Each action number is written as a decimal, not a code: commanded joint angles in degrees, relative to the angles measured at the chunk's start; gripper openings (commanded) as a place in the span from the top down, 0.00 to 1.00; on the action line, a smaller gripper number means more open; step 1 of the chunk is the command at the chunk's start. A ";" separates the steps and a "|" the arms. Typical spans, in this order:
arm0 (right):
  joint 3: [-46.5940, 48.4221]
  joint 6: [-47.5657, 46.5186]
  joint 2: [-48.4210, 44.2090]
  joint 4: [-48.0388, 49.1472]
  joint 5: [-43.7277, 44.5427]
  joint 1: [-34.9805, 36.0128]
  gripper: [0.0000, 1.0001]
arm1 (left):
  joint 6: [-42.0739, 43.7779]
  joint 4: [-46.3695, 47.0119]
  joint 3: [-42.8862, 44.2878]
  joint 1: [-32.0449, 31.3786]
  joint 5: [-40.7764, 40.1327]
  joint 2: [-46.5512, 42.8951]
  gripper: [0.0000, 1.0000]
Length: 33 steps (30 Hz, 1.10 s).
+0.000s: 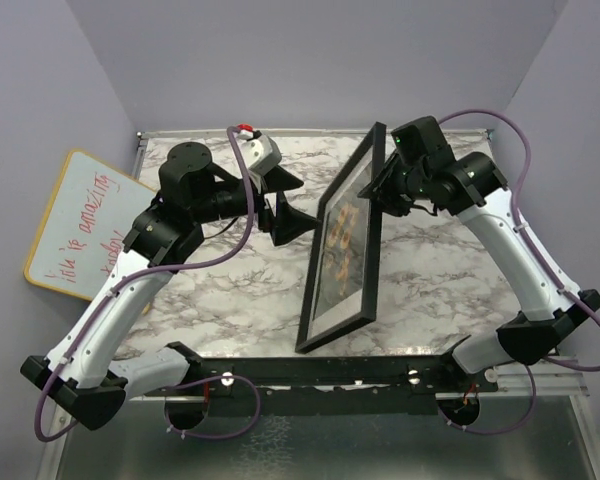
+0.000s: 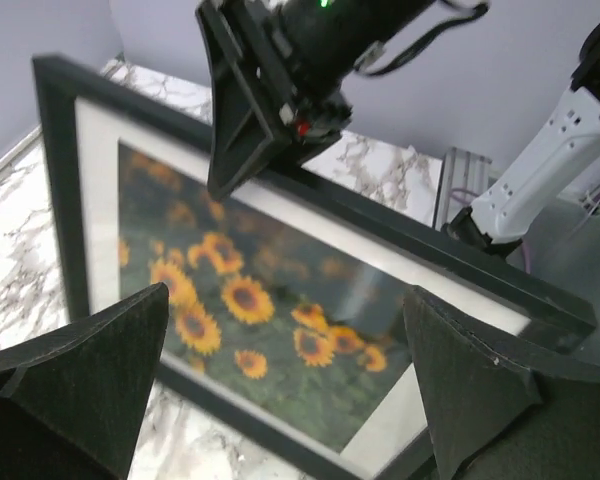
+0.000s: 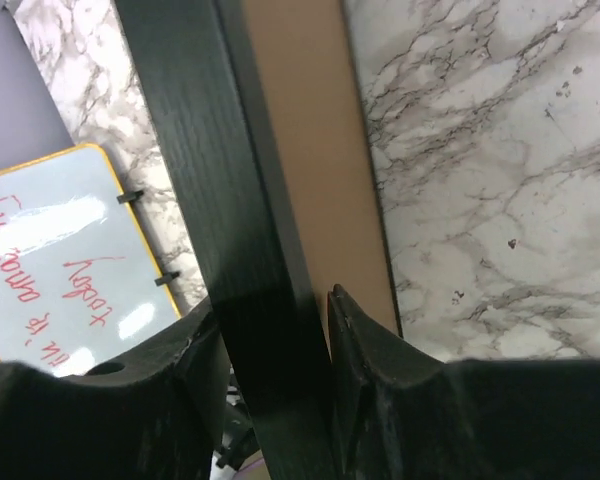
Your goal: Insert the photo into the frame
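Your right gripper (image 3: 275, 322) clamps the black frame (image 1: 345, 240) by its top rail. It stands on edge mid-counter (image 1: 430, 270), with the sunflower photo (image 2: 250, 300) behind its pane. Your left gripper (image 2: 287, 300) gapes, released. The whiteboard (image 1: 75, 225) at left reads "amazing".

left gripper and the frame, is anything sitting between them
No. In the top view only bare marble table separates the open left gripper from the frame, standing on edge in the right gripper. The left wrist view shows nothing in between either.
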 commanded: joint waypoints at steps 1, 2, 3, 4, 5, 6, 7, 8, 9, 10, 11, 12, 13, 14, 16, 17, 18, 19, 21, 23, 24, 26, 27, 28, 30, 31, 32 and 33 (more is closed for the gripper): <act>-4.13 -4.52 -4.05 9.02 -2.05 0.00 0.63 | -8.10 8.33 0.18 -0.20 -1.55 -0.72 0.01; -5.96 -5.59 -5.47 11.40 -2.40 -0.38 0.64 | -9.52 8.91 -0.24 -0.13 -3.94 -0.34 0.01; -8.60 -6.67 -6.98 14.55 -3.37 -0.92 0.64 | -11.22 9.05 -0.65 -0.14 -6.58 0.23 0.01; -11.21 -7.62 -8.41 17.66 -4.50 -1.78 0.65 | -12.64 8.75 -0.97 -0.18 -9.50 0.92 0.01; -13.72 -8.76 -9.92 20.88 -5.88 -2.62 0.66 | -13.76 8.06 -1.24 -0.14 -11.79 1.93 0.01; -16.11 -9.91 -10.95 23.86 -6.23 -3.33 0.67 | -15.05 7.28 -1.45 -0.18 -13.78 2.97 0.01; -17.92 -11.15 -11.88 26.26 -8.44 -4.06 0.68 | -16.20 6.31 -1.54 -0.14 -15.48 4.14 0.01; -19.54 -12.74 -12.39 28.77 -9.63 -4.55 0.69 | -17.35 5.43 -1.67 -0.15 -16.75 5.20 0.01; -20.84 -13.92 -12.69 30.33 -9.89 -4.74 0.70 | -18.50 4.84 -2.05 -0.15 -18.18 6.13 0.01; -22.11 -14.85 -12.98 31.79 -10.62 -4.92 0.70 | -19.51 4.42 -2.67 -0.14 -19.76 6.91 0.01; -23.53 -16.15 -13.19 33.75 -11.72 -5.23 0.72 | -20.51 4.24 -3.44 -0.10 -21.47 7.39 0.01; -25.15 -17.20 -13.66 35.70 -12.22 -5.36 0.73 | -21.85 4.14 -4.46 -0.03 -23.55 7.93 0.01; -27.00 -17.85 -14.19 37.55 -12.59 -5.66 0.73 | -22.89 3.87 -5.39 0.10 -25.47 8.40 0.01; -28.84 -18.57 -14.70 39.45 -13.51 -6.18 0.74 | -23.89 3.60 -6.29 0.41 -27.18 8.81 0.01; -32.55 -19.99 -15.73 43.45 -14.97 -7.34 0.74 | -25.69 2.52 -7.84 1.26 -30.41 9.82 0.01; -34.12 -20.63 -16.09 45.10 -15.84 -8.31 0.74 | -26.43 1.68 -8.46 1.80 -32.06 10.29 0.01; -35.69 -21.20 -16.18 46.81 -17.28 -9.44 0.74 | -26.90 1.04 -9.14 2.54 -32.93 10.85 0.01; -36.81 -21.96 -16.05 48.30 -18.62 -10.56 0.74 | -27.24 0.70 -9.94 3.44 -33.42 11.30 0.01; -38.19 -24.09 -15.27 50.71 -21.17 -12.53 0.74 | -27.85 -0.23 -11.31 5.58 -34.48 12.16 0.01; -38.74 -26.35 -13.73 52.53 -24.47 -14.62 0.75 | -28.05 -0.35 -12.97 8.31 -34.70 12.84 0.01; -38.92 -27.61 -12.91 53.26 -25.80 -15.44 0.75 | -28.12 -0.35 -13.80 9.86 -34.63 13.16 0.01; -39.22 -29.68 -11.05 54.56 -28.89 -16.90 0.75 | -28.09 -0.46 -15.51 12.79 -33.91 14.14 0.01; -39.29 -30.52 -9.76 55.08 -30.42 -17.61 0.75 | -27.91 -0.55 -16.16 14.04 -33.34 14.75 0.01; -39.50 -31.17 -8.82 55.76 -31.82 -18.31 0.75 | -27.72 -0.53 -16.85 14.87 -33.08 15.31 0.01; -40.34 -32.01 -7.38 57.67 -35.09 -19.66 0.75 | -27.28 -0.49 -17.97 15.97 -33.14 16.45 0.01; -40.66 -32.35 -6.68 58.95 -36.96 -20.37 0.75 | -27.01 -0.38 -18.47 16.20 -33.35 16.94 0.01; -40.75 -32.86 -5.76 60.02 -38.63 -21.19 0.75 | -26.90 -0.36 -18.87 16.44 -33.65 17.66 0.01; -40.70 -33.47 -4.70 60.74 -40.31 -21.97 0.75 | -26.79 -0.29 -19.23 16.62 -33.73 18.47 0.01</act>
